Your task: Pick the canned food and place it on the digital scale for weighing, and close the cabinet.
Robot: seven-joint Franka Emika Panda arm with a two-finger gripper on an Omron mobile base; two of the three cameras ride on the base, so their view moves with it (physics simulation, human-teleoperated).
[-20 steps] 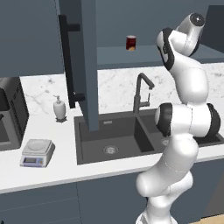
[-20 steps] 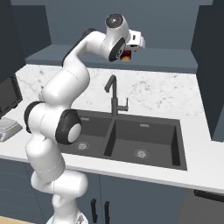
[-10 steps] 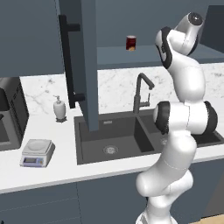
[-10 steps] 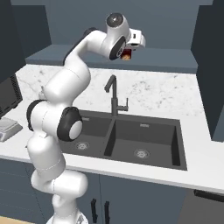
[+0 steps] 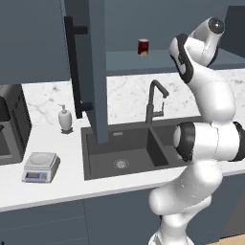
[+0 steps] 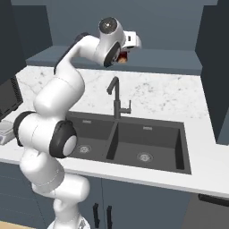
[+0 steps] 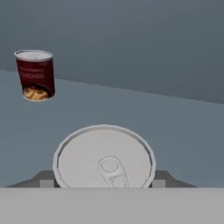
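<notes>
Hand view: a can [image 7: 104, 158] with a pale pull-tab lid sits close under the camera, a finger [image 7: 47, 179] tight against each side of it, the gripper [image 7: 104, 183] pinching it. A second dark-red can [image 7: 36, 75], with an orange mark at its base, stands apart on the same grey-blue cabinet shelf [image 7: 175, 131], up and to the left in this view, clear of the fingers.

Left base view: the white arm [image 5: 206, 143] rises from the lower right and bends up to the open cabinet [image 5: 91, 67], its hand out of sight behind the upper joints. One cabinet door hangs open edge-on over the left of the black sink [image 5: 129, 153], its long black handle [image 5: 75, 67] facing the counter's left side. The second can [image 5: 143, 47] stands on the shelf, left of the arm's top. A black tap [image 5: 155, 100] rises behind the sink, between the door and the arm. The scale [image 5: 41, 167] sits on the white marbled counter [image 5: 43, 191] left of the sink, its platform bare; a soap bottle [image 5: 65, 119] stands behind it, near the wall, and a dark appliance [image 5: 12, 124] is at the far left.

Right base view: the gripper [image 6: 121, 56] is at shelf height above the tap [image 6: 116, 96], with a patch of dark red showing between hand and shelf. The double sink [image 6: 134, 143] lies below. The arm [image 6: 58, 112] blocks most of the counter to the left.
</notes>
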